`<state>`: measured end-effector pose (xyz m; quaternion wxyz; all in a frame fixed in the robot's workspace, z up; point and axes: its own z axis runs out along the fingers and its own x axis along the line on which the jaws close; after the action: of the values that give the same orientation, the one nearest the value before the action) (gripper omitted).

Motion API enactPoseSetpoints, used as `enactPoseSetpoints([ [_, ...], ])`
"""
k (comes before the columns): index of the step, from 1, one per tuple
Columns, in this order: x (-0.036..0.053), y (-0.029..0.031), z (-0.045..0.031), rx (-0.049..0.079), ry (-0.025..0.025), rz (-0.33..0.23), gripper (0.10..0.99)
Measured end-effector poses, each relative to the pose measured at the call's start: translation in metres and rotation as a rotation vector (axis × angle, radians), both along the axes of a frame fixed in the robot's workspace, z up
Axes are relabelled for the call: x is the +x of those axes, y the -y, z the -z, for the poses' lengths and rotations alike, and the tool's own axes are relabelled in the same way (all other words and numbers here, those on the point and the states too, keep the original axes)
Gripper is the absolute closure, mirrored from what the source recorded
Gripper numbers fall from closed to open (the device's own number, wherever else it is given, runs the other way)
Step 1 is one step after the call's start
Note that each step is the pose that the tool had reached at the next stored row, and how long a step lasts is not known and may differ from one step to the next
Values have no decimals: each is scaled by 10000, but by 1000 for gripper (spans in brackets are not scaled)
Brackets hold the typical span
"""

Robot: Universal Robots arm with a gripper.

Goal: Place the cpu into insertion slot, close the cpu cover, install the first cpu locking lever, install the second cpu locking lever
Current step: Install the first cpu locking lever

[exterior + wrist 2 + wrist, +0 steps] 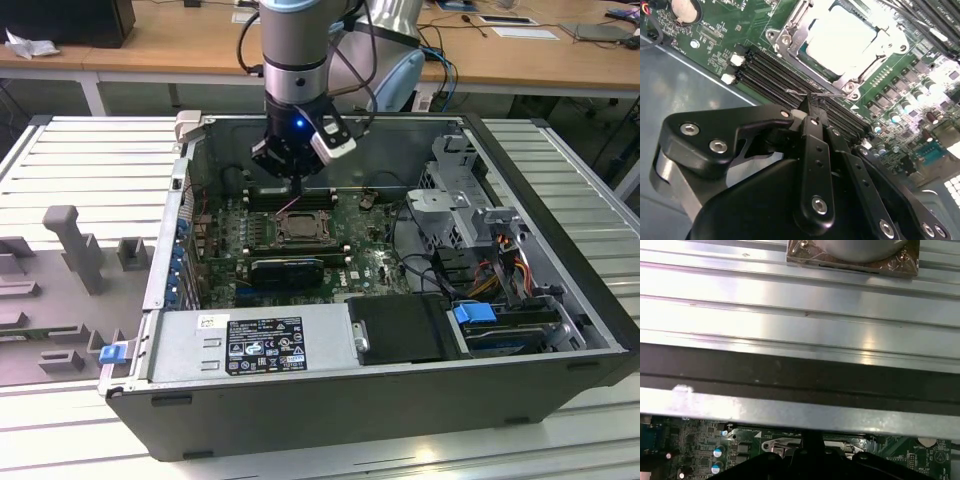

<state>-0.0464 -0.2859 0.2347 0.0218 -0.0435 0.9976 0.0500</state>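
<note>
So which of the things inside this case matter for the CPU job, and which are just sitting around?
Job:
- pale silver square cpu, seated in the socket
- silver-grey metal frame cpu cover, closed around it
- thin wire locking lever, at the black tool tip

Lying about:
- long black memory slots
- blue-tabbed drive bay
- labelled grey power supply

I see open room above the insertion slot (300, 228), where my gripper (292, 182) hangs. Memory slots (785, 82) flank it, and the drive cage (455, 185) crowds the exterior view's right.

Silver cpu (842, 37) seated under cpu cover (790, 35), apparently closed.
</note>
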Motion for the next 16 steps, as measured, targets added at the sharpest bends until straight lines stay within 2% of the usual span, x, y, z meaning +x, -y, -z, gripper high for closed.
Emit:
enactPoseSetpoints([
  [2,87,-2,44,-2,0,2,980],
  [6,180,-3,118,-2,-1,2,980],
  [8,208,-3,182,-2,-1,3,980],
  [11,228,-3,236,-2,-1,2,980],
  [16,243,-3,289,-6,-1,2,980],
])
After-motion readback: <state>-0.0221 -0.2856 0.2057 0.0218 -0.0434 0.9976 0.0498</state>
